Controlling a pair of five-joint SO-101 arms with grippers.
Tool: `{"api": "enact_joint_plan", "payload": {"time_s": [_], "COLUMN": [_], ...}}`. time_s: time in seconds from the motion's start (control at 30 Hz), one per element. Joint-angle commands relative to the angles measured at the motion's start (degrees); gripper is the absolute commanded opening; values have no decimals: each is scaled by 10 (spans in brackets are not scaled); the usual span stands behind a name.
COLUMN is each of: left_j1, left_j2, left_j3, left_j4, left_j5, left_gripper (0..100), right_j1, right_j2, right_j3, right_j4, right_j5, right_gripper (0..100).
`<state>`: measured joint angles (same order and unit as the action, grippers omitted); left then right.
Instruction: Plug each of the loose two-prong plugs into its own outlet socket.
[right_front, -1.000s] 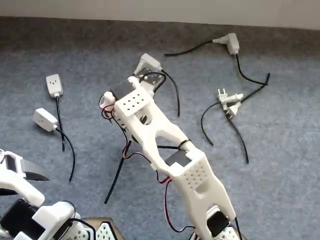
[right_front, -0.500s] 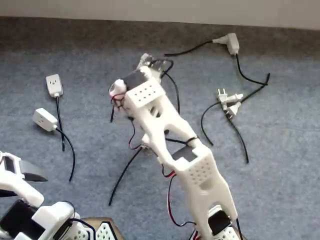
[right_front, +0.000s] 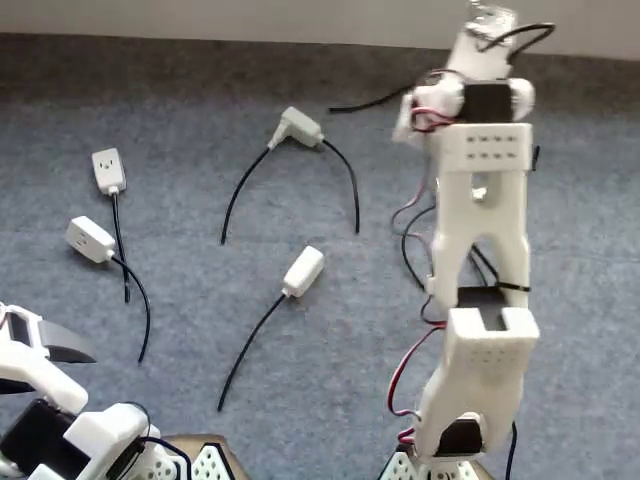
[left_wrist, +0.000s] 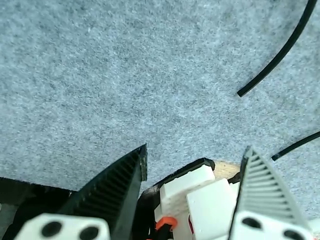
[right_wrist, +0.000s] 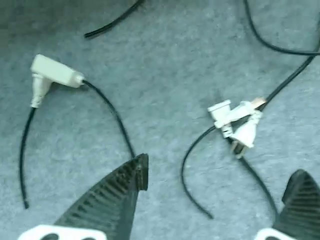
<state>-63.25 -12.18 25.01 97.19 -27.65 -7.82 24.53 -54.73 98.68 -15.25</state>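
The grey felt worktop (right_front: 170, 90) carries everything. The right arm (right_front: 480, 230) stretches out long on the right side toward the far edge. The right pincer (right_wrist: 220, 167) is spread wide with nothing between its fingers. The left arm (right_front: 60, 420) sits folded at the near left corner, and the left pincer (left_wrist: 196, 150) is likewise apart and empty, low over the felt.

Three white socket blocks lie unplugged, each trailing a black cord. The far socket block (right_front: 108, 170) and the near socket block (right_front: 90, 240) sit close together at the left, and the middle socket block (right_front: 303, 270) lies tilted near the centre. An angled white connector (right_front: 298, 127) rests farther back, with black cords curving away from it on both sides.

The three loose plugs (right_wrist: 235, 120) lie crossed and touching on the felt ahead of the right pincer's spread fingers — ungripped, well apart from the angled connector.
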Motion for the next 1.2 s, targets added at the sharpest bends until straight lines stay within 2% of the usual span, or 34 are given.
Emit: {"api": "enact_joint_plan", "payload": {"time_s": [0.0, 0.07, 0.17, 0.63, 0.77, 0.93, 1.0, 1.17], "left_j1": [-3, -3, -4, -4, -5, -6, -5, -3], "left_j2": [-20, -20, -21, -18, -17, -17, -17, -17], "left_j3": [-2, -2, -2, -1, -1, -2, -2, -2], "left_j4": [-4, -2, -1, 0, -4, -4, -4, -4], "left_j5": [0, 0, 0, 1, 1, 1, 1, 1], "left_gripper": [302, 302, 302, 302, 302, 302, 302, 302], "right_j1": [44, 45, 46, 74, 75, 93, 102, 118], "right_j2": [-36, -36, -35, -7, 84, 199, 229, 284], "right_j3": [43, 88, 153, 421, 392, 275, 217, 59], "right_j4": [22, 20, -25, -356, -390, -386, -362, -245], "right_j5": [135, 169, 177, 177, 177, 177, 177, 177], "right_gripper": [404, 404, 404, 404, 404, 399, 348, 74]}}
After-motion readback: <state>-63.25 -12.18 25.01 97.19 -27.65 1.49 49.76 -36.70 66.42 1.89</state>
